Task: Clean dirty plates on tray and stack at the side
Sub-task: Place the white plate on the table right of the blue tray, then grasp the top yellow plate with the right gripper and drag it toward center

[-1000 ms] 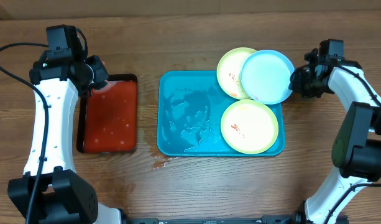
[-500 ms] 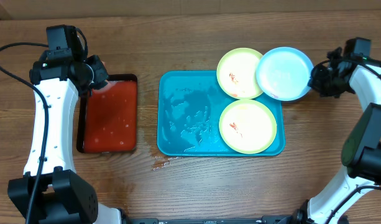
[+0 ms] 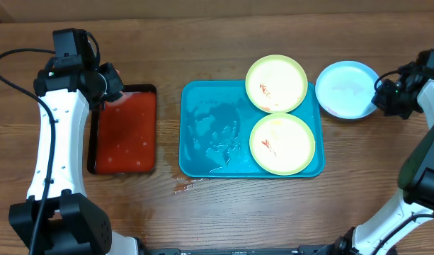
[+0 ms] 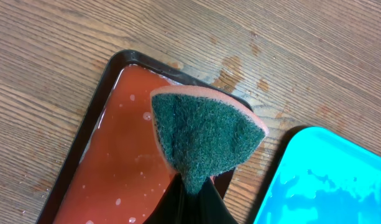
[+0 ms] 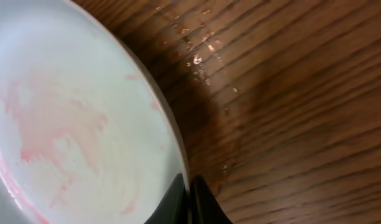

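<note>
Turquoise plastic filled the middle of the overhead view, where the tray (image 3: pixel 202 134) lay with its long side running left to right on the desk (image 3: pixel 202 42). Three plates showed. The upper yellow-green plate (image 3: pixel 276 83) overlapped the tray's far rim, and the lower yellow-green plate (image 3: pixel 282 144) sat inside it; both carried red smears. The blue-white plate (image 3: pixel 349 89) was held just above the desk just right of the tray, with the right claw (image 3: pixel 384 95) at its outer edge. The left claw (image 3: pixel 107 83) hung over the black tray (image 3: pixel 124 131), so the smeared pair lay to its right, well apart across the tray's wet half; the right arm was nearer them.

From the left wrist, the left claw (image 4: pixel 191 186) pinched the one sponge (image 4: pixel 202 140), green face up, above the black tray's red liquid.

From the right wrist, the right claw (image 5: pixel 190 194) was pressed together on the blue-white plate's rim, faint pink streaks on its face.
</note>
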`<state>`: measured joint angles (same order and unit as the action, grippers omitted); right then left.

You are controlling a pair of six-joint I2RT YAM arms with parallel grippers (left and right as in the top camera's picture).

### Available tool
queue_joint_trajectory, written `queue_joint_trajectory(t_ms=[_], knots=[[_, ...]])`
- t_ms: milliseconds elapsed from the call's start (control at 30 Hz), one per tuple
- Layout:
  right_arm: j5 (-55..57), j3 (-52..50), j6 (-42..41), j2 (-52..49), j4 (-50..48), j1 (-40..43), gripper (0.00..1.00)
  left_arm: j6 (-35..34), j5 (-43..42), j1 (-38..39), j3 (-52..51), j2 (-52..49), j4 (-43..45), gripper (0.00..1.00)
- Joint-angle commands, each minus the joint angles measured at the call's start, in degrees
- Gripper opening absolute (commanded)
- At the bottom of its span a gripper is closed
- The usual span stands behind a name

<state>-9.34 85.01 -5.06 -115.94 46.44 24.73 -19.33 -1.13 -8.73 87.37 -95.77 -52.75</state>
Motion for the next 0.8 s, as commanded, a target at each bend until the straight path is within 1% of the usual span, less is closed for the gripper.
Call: queue_joint_trajectory(t_ms=[0,167,200,233,267,300,333,367,400,533,633,700,767], knots=[[0.98,0.55,0.28,0.15,-0.61,0.79,0.04,0.02,-0.39,-0.24,0.0,0.2,0.09,0.04],[1.79,0.55,0.24,0.07,-1.36,1.55,0.04,0.02,-0.42,-0.24,0.0,0.2,0.09,0.04],[1.79,0.55,0.26,0.07,-1.33,1.55,0.06,0.04,-0.42,-0.24,0.0,0.2,0.07,0.04],[1.81,0.55,0.31,0.07,-1.14,1.55,0.17,0.02,-0.42,-0.24,0.0,0.2,0.09,0.04],[1.81,0.55,0.31,0.07,-0.85,1.55,0.39,0.02,-0.39,-0.24,0.0,0.2,0.09,0.04],[1.79,0.55,0.28,0.07,-0.61,1.55,0.49,0.02,-0.42,-0.24,0.0,0.2,0.09,0.04],[1.64,0.55,0.28,0.07,-0.5,1.53,0.51,0.02,-0.42,-0.24,0.02,0.2,0.09,0.04],[0.48,0.57,0.28,0.09,-0.5,1.38,0.57,0.02,-0.42,-0.24,0.0,0.2,0.09,0.04],[-1.18,0.74,0.31,0.17,-0.5,1.22,0.6,0.02,-0.42,-0.24,0.0,0.2,0.09,0.04],[-15.52,3.58,0.35,0.79,-0.04,-0.57,0.59,0.02,-0.42,-0.24,0.0,0.2,0.13,0.04],[-23.04,5.9,0.31,1.07,-1.49,-4.11,0.59,0.02,-0.44,-0.24,0.0,0.2,0.15,0.04],[-23.52,6.08,-0.24,1.05,-3.96,-7.13,0.59,0.02,-0.44,-0.24,0.0,0.17,0.13,0.04],[-20.39,5.99,-2.23,0.7,-6.49,-10.64,0.59,0.02,-0.44,-0.24,0.0,0.17,0.13,0.04]])
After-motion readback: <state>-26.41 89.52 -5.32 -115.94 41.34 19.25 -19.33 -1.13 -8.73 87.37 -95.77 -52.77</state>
